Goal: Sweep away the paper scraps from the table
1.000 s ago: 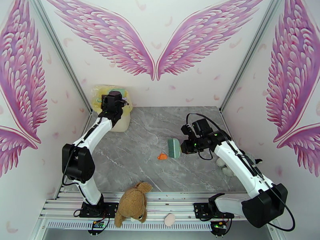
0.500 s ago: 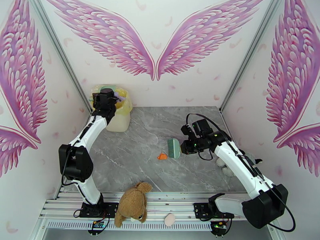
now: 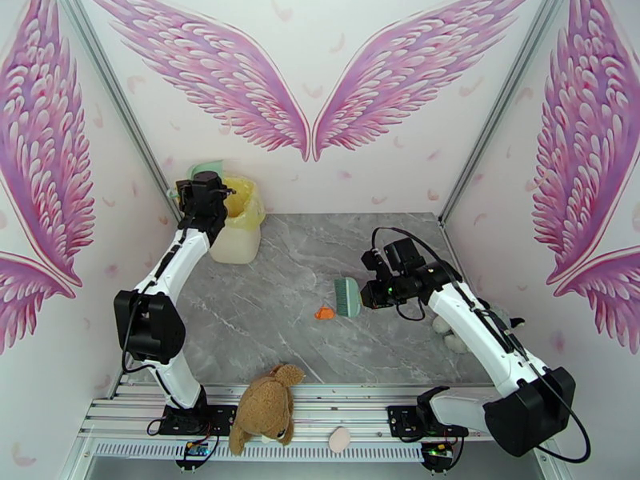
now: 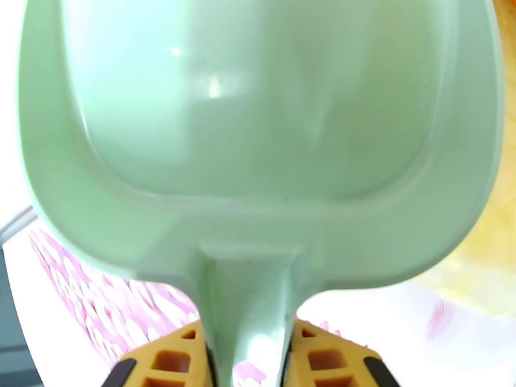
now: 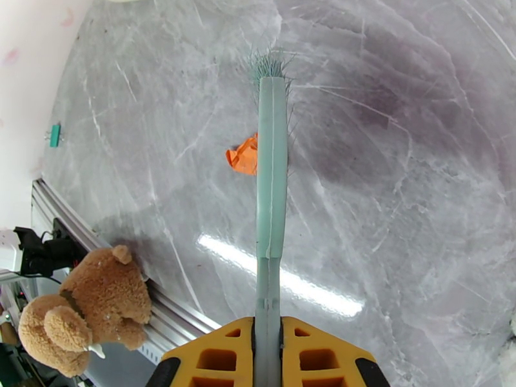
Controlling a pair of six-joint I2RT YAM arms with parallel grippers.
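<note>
Right gripper [image 5: 267, 346]: clamps tight on the thin handle of the mint-green brush [image 5: 271, 169] and holds it low over the tabletop [image 3: 264, 258], right of the middle. Cannot tell whether the bristles touch the marble.

Just left of the brush head, touching it: one orange paper scrap [image 5: 244, 154], the lone scrap to be seen on the marble.

Farther back, at the far-left corner: left gripper [image 4: 248, 359], closed on the handle of the mint-green dustpan [image 4: 258, 124], raised over the pale bin [image 3: 238, 234] with its yellow liner. Empty inside, by the look of it.

Probably the tipping-out step, with one scrap to go. Calls next for setting the dustpan flat on the tabletop left of the scrap, lip on the marble. Then calls for a short leftward brush stroke to push the wad in without flicking it past.
</note>
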